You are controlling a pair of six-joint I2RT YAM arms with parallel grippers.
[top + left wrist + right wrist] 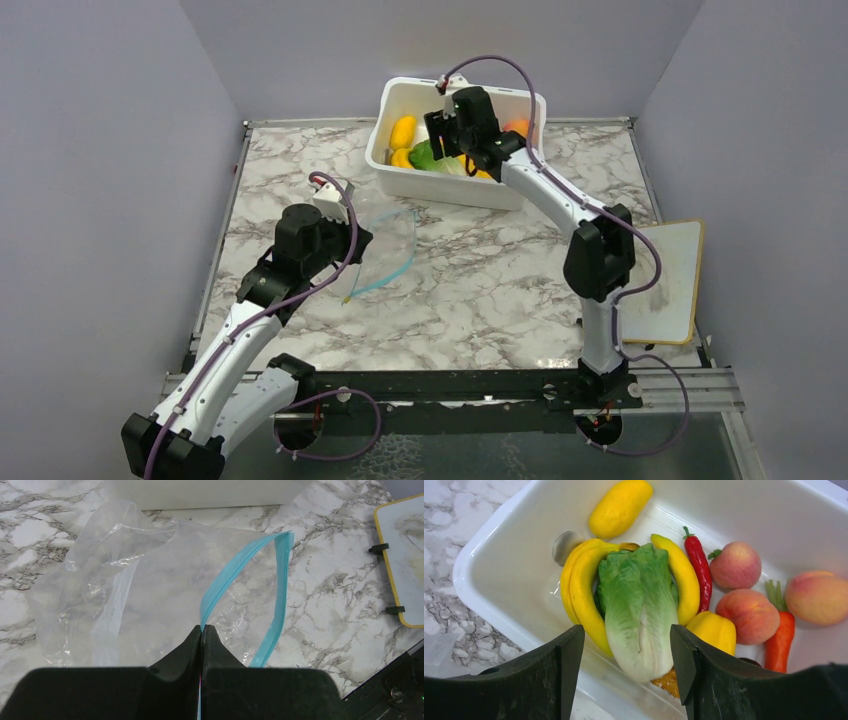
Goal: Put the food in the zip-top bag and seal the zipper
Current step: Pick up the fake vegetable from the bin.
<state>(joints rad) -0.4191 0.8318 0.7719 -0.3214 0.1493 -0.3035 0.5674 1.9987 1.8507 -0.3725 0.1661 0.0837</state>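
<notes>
The zip-top bag hangs crumpled from the left end effector over the marble surface, just in front of the white tub, its mouth facing the right arm's side. The zipper shows as two light-blue strips that meet at the far corner and spread toward the left end effector, which is clamped on one strip and hides its near end. The lettuce lies in the tub between bananas, long axis toward the right wrist camera, pale stalk nearest. The right end effector stands open astride it; whether it touches the lettuce cannot be told.
</notes>
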